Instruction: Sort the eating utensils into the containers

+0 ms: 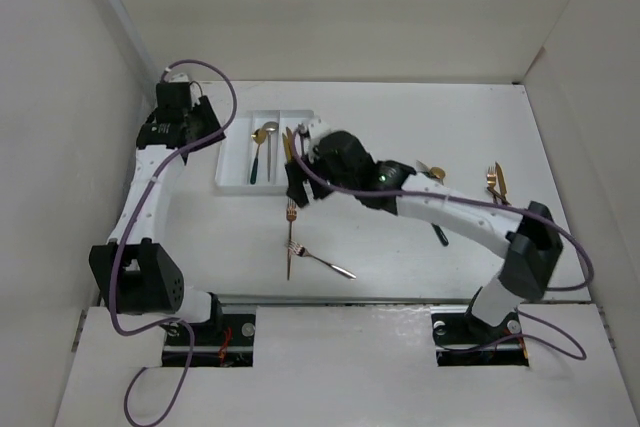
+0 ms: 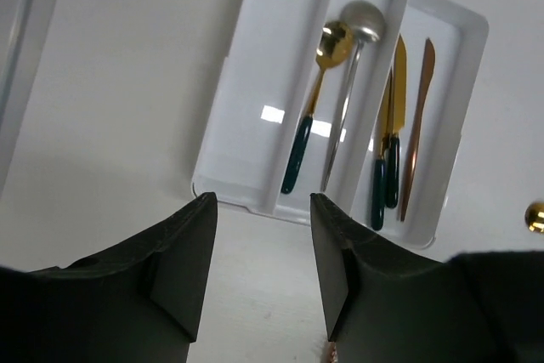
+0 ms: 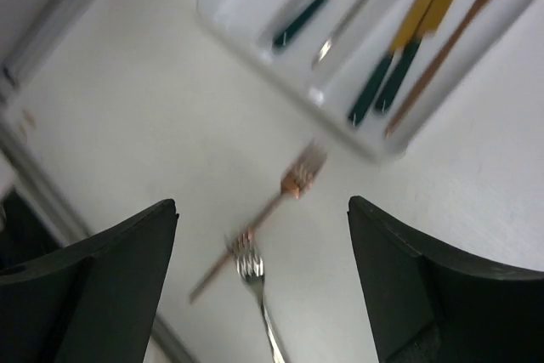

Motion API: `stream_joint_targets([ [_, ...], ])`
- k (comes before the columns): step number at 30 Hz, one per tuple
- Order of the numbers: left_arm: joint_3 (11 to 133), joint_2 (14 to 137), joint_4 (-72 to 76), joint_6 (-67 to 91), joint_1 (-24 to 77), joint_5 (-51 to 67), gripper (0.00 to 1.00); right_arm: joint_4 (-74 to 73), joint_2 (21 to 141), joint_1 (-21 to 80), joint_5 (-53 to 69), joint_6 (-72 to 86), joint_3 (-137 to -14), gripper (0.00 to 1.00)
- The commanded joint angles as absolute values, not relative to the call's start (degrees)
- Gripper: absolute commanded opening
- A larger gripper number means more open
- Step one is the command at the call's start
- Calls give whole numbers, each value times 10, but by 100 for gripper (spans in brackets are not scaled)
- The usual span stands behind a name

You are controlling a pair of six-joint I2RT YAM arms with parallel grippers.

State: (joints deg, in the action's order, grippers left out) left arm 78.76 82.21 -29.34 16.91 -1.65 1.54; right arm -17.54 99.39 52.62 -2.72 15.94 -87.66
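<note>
White three-compartment tray, two spoons in middle, three knives right, forks lying outside.

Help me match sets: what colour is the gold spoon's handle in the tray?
Dark green; the gold spoon shows best in the left wrist view.

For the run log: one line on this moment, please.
left gripper open | right gripper open | tray: spoons, knives | forks on table

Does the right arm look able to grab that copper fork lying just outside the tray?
Probably yes: the right gripper hangs open above the copper fork, with nothing between them. The silver fork touching its handle might get nudged.
</note>
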Motion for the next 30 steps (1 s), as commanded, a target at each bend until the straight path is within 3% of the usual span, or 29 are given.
stream_joint_targets([
  [1, 754, 781, -290, 127, 15, 34, 45, -260, 940, 582, -4, 134, -705, 87],
  [4, 722, 768, -290, 105, 67, 34, 45, -251, 876, 626, -52, 182, -607, 87],
  [8, 695, 754, -278, 84, 107, 34, 46, -239, 871, 648, -63, 213, -573, 83],
  [14, 678, 731, -272, 74, 112, 21, 47, -217, 933, 654, -91, 214, -591, 80],
  [30, 635, 693, -251, 69, 112, 21, 50, -211, 1034, 654, -105, 184, -653, 58],
])
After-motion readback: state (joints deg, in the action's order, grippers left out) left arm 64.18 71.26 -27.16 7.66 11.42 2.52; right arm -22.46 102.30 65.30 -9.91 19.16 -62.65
